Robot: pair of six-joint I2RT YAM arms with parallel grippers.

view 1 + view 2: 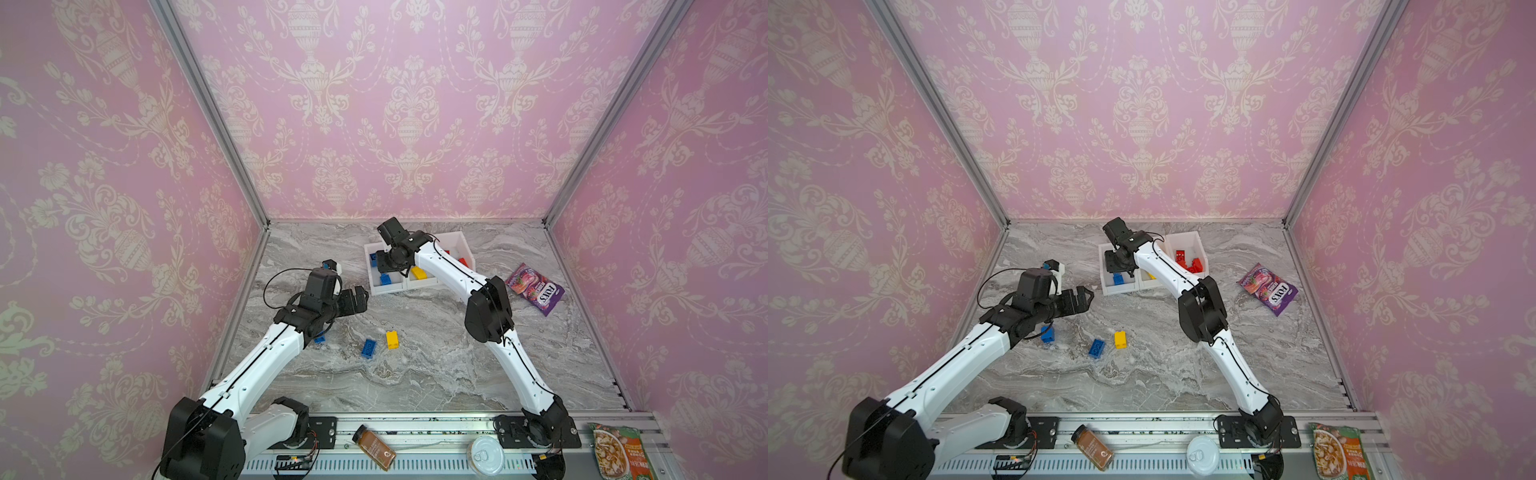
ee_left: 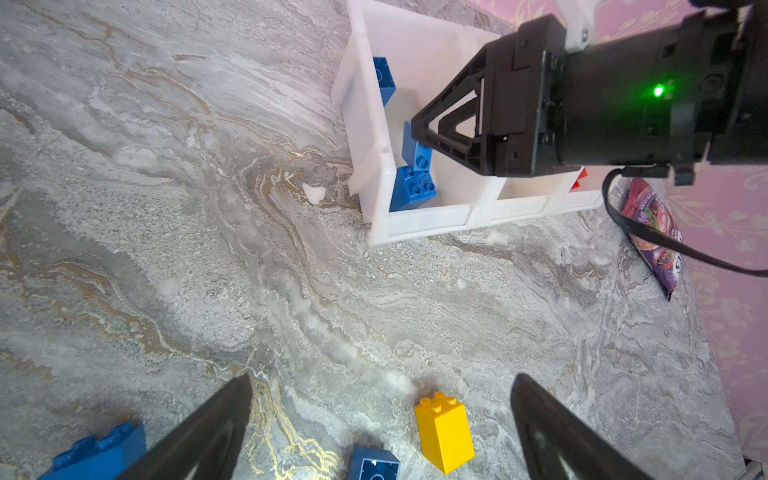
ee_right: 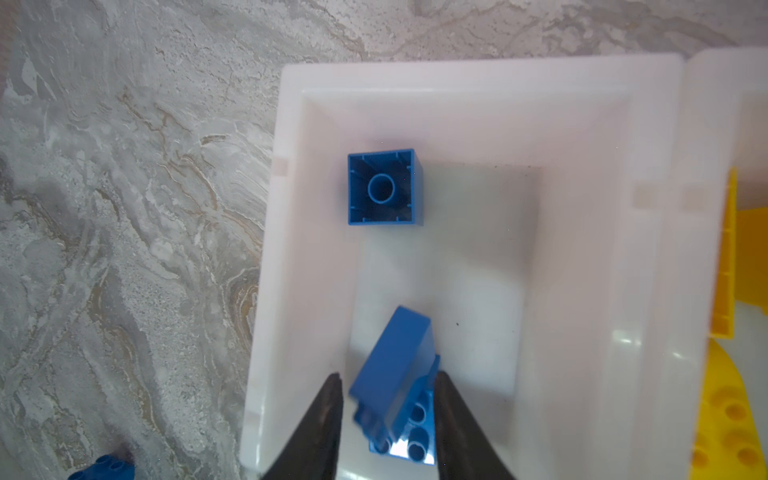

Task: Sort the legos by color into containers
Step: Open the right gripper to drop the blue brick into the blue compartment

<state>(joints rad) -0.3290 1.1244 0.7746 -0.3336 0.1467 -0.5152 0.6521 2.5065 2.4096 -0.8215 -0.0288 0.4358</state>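
Right gripper [image 3: 388,380] is down in the containers [image 3: 457,83], over the bin at the left end of the row as both top views show it. Its jaws are a little apart either side of a tilted blue brick [image 3: 395,357]; the brick is blurred, and whether the fingers pinch it cannot be told. Under it lies a studded blue brick [image 3: 415,432], and further in sits an upturned blue brick [image 3: 384,187], hollow side up. Left gripper [image 2: 382,376] hangs above the table, jaws spread wide, nothing between them. Now the setting: a grey marble-patterned tabletop [image 1: 415,374] veined with tan, boxed on three sides by pink wallpaper [image 1: 415,104] with cream urns and flowers, aluminium posts [image 1: 208,104] in the corners. Yellow bricks [image 1: 419,273] sit in the middle bin, red bricks [image 1: 1187,262] in the right one. Out on the marble, a loose yellow brick [image 1: 392,339] lies near a loose blue brick [image 1: 368,348], and a third blue brick [image 1: 1047,333] peeks out from beneath the left arm. The right arm stretches across the middle and right bins and hides part of each from above. A purple candy bag [image 1: 536,289] lies right of the containers, apart from them. Along the front rail rest a spice jar [image 1: 374,446], a round white-lidded can [image 1: 486,455] and a green snack packet [image 1: 619,453].
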